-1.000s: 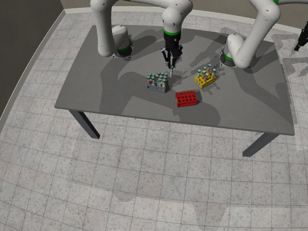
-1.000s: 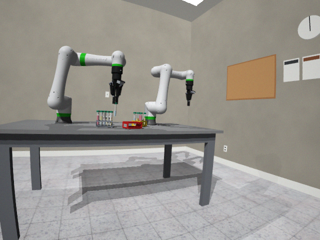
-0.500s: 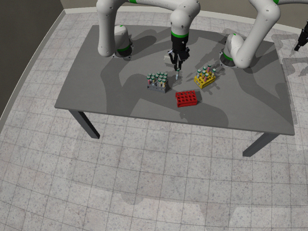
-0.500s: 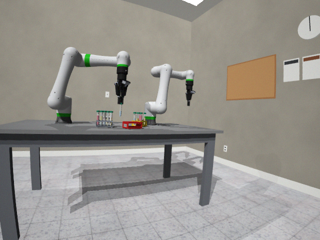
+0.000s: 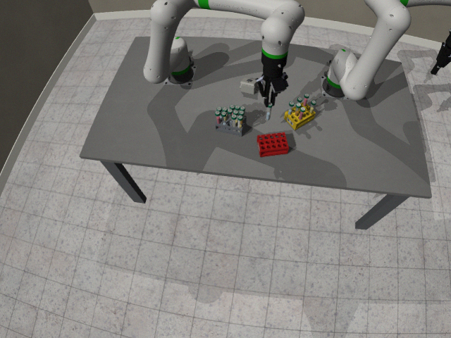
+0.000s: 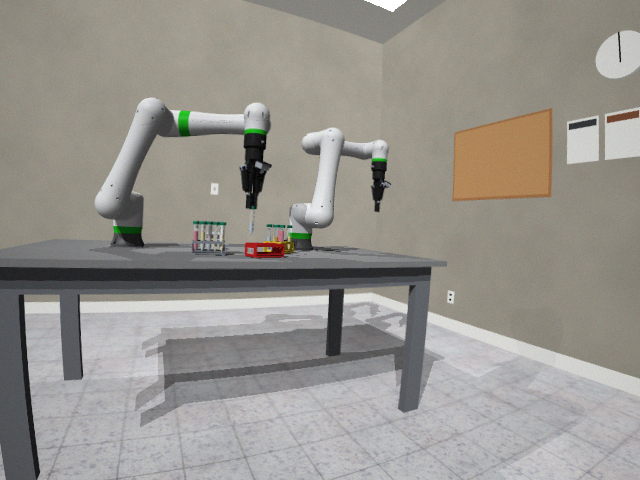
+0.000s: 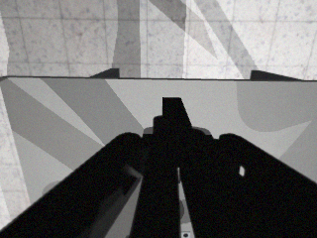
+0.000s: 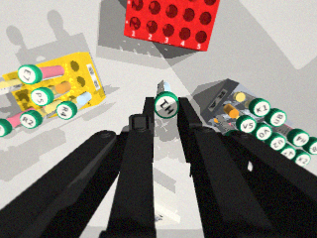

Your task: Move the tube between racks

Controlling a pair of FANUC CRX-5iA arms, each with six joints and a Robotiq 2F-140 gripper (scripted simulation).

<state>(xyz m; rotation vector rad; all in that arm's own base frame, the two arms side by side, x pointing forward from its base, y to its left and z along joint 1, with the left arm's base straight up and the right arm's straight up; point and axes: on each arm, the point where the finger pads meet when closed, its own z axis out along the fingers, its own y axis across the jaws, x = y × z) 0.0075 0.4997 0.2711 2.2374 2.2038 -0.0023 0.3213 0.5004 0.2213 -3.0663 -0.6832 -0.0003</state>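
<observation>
Green-capped tube (image 5: 268,113) (image 6: 251,222) (image 8: 165,104), pale blue inside, upright.

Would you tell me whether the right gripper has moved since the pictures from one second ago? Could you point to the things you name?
Yes. In the top view, the right gripper (image 5: 269,103) (image 6: 251,206) (image 8: 165,111) has shifted away from the grey rack (image 5: 229,129) (image 6: 208,252) (image 8: 218,96), towards the yellow rack (image 5: 297,124) (image 6: 291,249) (image 8: 94,79).
</observation>
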